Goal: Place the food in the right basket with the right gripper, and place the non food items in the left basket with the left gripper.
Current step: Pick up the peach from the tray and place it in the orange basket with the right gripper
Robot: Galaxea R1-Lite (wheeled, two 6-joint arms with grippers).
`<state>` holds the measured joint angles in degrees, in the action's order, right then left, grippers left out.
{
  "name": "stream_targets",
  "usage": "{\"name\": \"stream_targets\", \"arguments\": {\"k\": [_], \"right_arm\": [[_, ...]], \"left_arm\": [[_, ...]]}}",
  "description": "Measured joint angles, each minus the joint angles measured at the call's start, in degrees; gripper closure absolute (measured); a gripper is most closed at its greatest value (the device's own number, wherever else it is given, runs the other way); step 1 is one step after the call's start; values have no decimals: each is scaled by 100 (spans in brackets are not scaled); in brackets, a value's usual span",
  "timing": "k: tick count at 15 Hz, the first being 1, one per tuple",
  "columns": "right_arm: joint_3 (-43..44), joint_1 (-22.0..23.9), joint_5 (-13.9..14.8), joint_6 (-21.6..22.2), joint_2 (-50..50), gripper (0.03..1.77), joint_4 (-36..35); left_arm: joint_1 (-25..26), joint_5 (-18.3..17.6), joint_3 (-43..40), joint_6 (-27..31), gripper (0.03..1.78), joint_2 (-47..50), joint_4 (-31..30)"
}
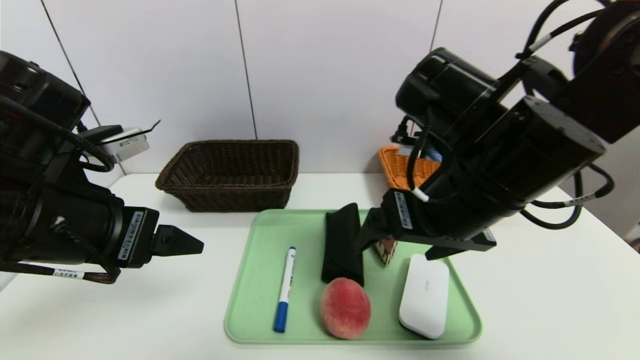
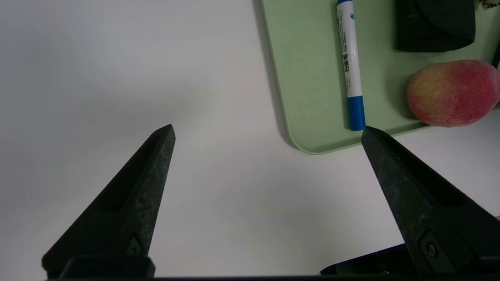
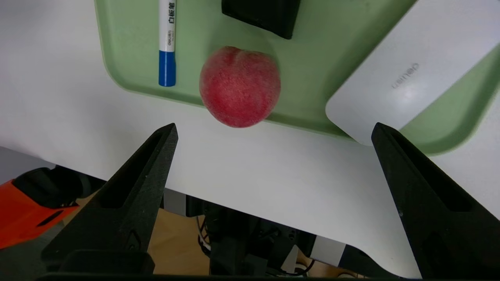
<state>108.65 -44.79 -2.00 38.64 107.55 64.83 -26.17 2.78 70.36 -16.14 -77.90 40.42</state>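
**Both arms over the table, nothing sorted yet**

I begin with the white table. On it lies a green tray with all five things, and behind the tray stand the two baskets: the dark brown left basket and the orange right basket, half hidden by my right arm. Both look empty where I can see inside them.

The right end effector hangs over the near edge of the tray, fingers spread wide and holding nothing. The left end effector is beside the tray on its left, over bare table, also spread and empty.

On the tray, the white case lies at the right, the black pouch in the middle, the peach at the near edge, the pen at the left. The cake slice shows only a little, behind the right end effector.

The relation that matters, I think: the peach is almost directly below the right fingers, while the cake lies farther from me. The pen, long axis running near to far, is the closest non-food thing to the left arm.
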Motion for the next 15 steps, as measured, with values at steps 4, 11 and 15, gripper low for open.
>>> {"name": "stream_targets", "arguments": {"k": [4,11,15], "right_arm": [[317,-438,2,269,631,9,93],[341,-614,251,341,1136,9,112],[341,-667,262,335,1365,9,107]], "left_arm": [[-4,-6,-472,13,12,-7,-539],[-102,-28,-744,-11,12,-7,-686],[-157,-26,-809,-22,12,-2,-685]]}}
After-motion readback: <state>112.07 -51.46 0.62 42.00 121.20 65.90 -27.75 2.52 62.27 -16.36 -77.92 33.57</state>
